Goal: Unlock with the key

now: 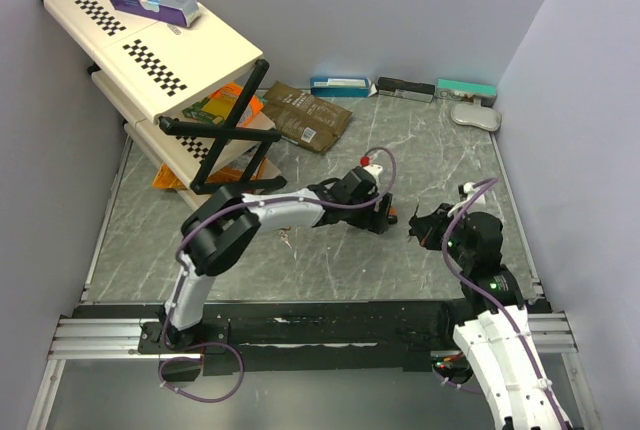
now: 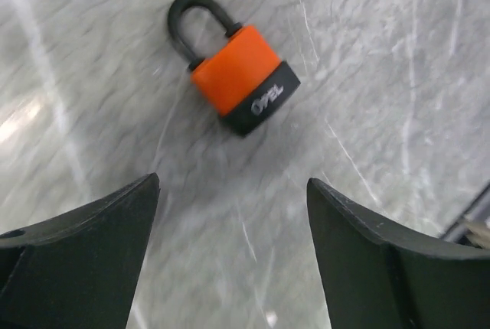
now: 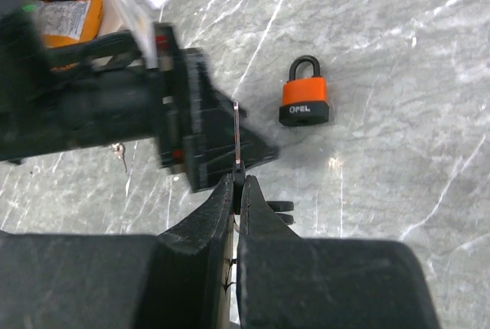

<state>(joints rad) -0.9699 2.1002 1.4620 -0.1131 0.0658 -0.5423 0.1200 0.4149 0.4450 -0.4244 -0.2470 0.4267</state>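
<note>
Right pincer (image 3: pixel 239 185) tight on key (image 3: pixel 238 134)

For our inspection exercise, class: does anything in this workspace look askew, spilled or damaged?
The white folding rack with checkered strips, far left, sits tilted with orange packets tucked beneath its black crossed legs. The orange padlock with black shackle lies flat, intact, shackle closed. Nothing spilled.

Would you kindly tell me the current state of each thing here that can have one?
Padlock: lying flat on the table, shackle closed, no key in it.
Left pincer: open, poised over the padlock, not touching it.
Right pincer: shut on the key.
Key: gripped by the right pincer, not in the padlock.
</note>
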